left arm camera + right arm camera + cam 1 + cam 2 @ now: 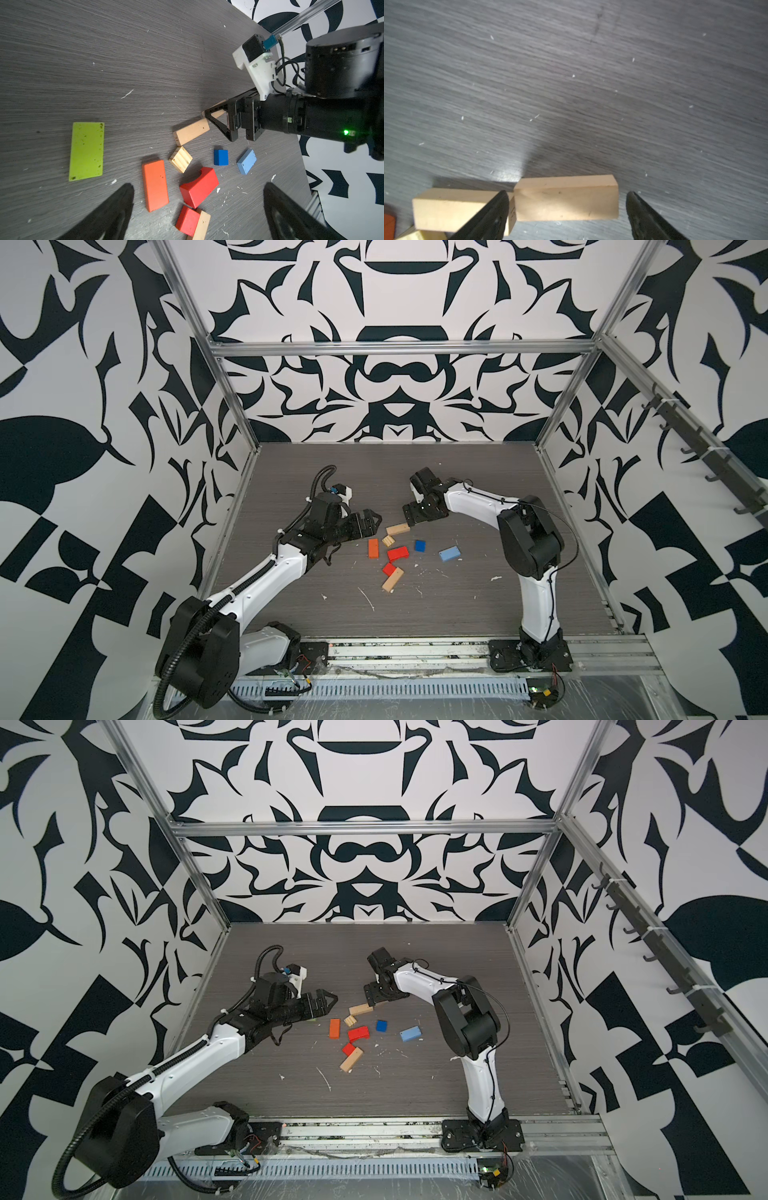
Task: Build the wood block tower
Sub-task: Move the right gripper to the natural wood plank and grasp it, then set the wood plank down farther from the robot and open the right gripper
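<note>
No wood block tower stands; the blocks lie loose on the dark table [457, 605]. My right gripper [567, 193] is open and straddles a tan oblong [565, 204] lengthwise, with a gap at one end. A second tan oblong [397, 529] lies end to end with it. Nearby are a tan cube [388, 540], an orange oblong [373, 548], a red arch block [398, 553], a dark blue cube [420, 545], a light blue oblong [449, 553], and a red cube [389, 569] touching a third tan oblong [393, 579]. My left gripper [198, 185] hovers open and empty beside a lime green slab [86, 151].
Metal frame rails [232, 414] and patterned walls enclose the table on three sides. Both arm bases sit on the front rail [415, 649]. White flecks and scratches [368, 599] mark the table's front half.
</note>
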Available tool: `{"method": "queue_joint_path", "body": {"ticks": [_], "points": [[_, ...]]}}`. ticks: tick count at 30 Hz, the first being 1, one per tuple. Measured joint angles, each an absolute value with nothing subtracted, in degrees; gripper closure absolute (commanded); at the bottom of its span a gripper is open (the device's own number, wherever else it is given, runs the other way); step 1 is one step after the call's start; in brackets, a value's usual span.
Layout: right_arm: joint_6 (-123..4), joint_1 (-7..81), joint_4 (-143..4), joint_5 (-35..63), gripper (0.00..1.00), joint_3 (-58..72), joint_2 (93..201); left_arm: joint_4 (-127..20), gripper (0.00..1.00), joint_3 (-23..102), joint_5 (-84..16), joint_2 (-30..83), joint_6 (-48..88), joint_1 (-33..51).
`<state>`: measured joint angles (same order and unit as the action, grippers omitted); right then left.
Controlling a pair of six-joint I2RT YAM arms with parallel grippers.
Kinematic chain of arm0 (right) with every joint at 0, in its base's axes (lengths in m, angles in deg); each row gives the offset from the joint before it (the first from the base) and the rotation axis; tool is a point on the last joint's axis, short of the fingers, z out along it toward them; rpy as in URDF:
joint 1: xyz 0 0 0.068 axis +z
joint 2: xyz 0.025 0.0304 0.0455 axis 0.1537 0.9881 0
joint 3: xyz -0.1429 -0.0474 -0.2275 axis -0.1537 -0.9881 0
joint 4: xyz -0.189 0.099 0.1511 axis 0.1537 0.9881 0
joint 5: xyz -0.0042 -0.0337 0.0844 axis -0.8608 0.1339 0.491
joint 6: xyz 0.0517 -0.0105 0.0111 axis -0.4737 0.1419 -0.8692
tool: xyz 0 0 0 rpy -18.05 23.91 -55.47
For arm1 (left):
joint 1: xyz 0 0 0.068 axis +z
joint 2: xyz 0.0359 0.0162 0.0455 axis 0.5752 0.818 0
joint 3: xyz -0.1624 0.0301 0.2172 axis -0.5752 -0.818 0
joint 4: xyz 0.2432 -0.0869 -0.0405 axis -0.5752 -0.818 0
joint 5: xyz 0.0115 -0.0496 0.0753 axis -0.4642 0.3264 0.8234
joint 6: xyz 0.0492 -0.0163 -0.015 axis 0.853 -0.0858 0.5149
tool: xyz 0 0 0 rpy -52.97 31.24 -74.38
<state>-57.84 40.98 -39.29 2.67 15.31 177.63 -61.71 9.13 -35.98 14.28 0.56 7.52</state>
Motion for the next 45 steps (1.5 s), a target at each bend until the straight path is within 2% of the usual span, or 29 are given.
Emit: {"method": "queue_joint_path", "body": {"ticks": [9,21,30,34,45], "points": [[-58.08,40.33,-39.4,3.44,0.11,15.46,178.52,-61.82,0.0,9.13,-35.91,14.09,0.58,7.32],[-60.22,40.33,-38.41,1.45,0.19,16.6,178.61,-62.61,0.01,9.13,-35.13,13.98,0.58,7.11],[-62.56,40.3,-38.2,1.08,0.15,16.6,178.61,-62.63,0.01,9.13,-35.02,13.96,0.58,6.84],[-62.67,40.3,-38.26,1.12,0.1,16.49,178.61,-62.65,0.01,9.11,-34.84,13.69,0.56,6.8],[-62.43,40.3,-38.13,1.23,0.13,16.25,178.61,-62.76,0.01,9.11,-34.67,13.58,0.56,6.65]]}}
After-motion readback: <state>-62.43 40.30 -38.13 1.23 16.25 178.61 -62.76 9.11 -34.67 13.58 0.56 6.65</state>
